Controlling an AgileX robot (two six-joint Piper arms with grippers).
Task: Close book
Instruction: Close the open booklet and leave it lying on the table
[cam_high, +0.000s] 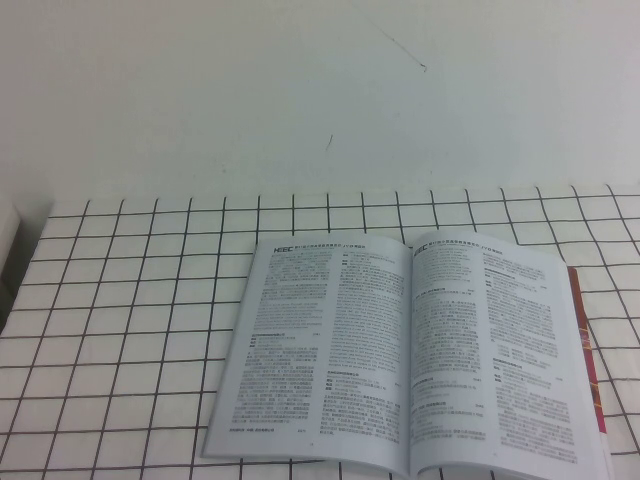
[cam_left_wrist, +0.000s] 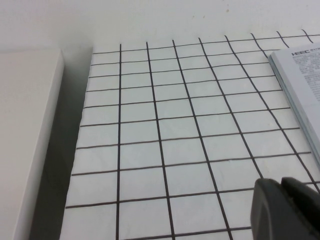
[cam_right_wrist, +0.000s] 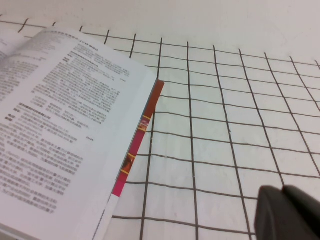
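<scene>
Book (cam_high: 410, 350) lies open and flat on the checked cloth (cam_high: 130, 330) with its printed pages facing up. A red cover edge (cam_high: 590, 370) shows from under the book's right-hand page. Left gripper (cam_left_wrist: 285, 210) hangs above bare cloth off the book's left side, apart from it; whether it is spread or closed cannot be told. Right gripper (cam_right_wrist: 287, 212) hangs above the cloth off the book's right side, near the red cover edge and not touching it; its grip likewise cannot be told.
</scene>
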